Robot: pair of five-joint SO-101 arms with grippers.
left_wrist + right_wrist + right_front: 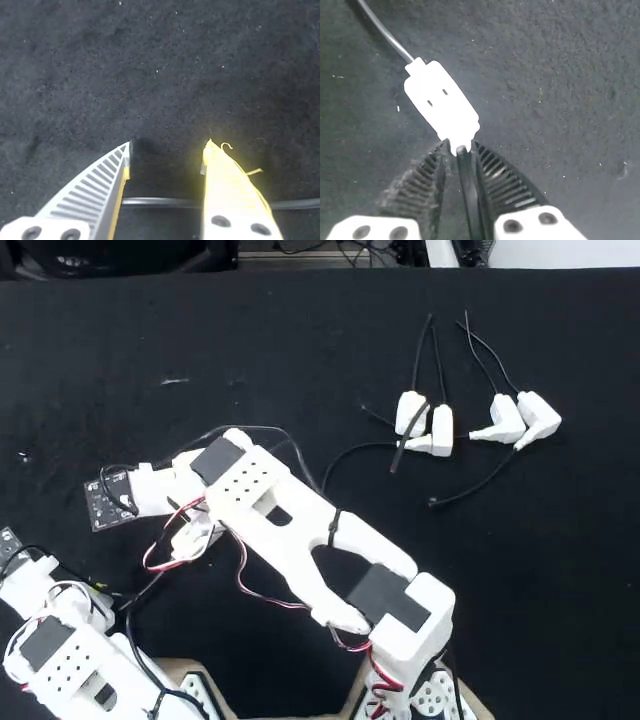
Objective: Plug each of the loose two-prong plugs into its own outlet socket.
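Four white connector bodies [440, 430] lie in two pairs at the far side of the black mat [300, 340], each trailing a thin black lead, and from the high view I cannot tell plugs from sockets. A fifth piece, an outlet socket [440, 102] with its two slots facing up, hangs above the mat right at the tips of my right gripper [460, 147]. That gripper is pressed together on the black cord [467, 190] where it leaves the socket's end, not on the white body itself. A second cord [385, 37] runs off the socket's other end. My left gripper [167, 145] is spread wide just above the mat, holding nothing, with a black cable [160, 202] crossing between its fingers near their roots. In the high view the right arm [290, 520] reaches across the middle of the table, and the left arm [60, 655] sits low at the near corner. I judge the socket to be light, rigid moulded plastic with smooth, slippery faces, while the cords look thin and springy enough to tug it round. Held by the cord, it will likely swivel under any push. I would rather clamp across the body's two long sides, keeping the slotted face clear.
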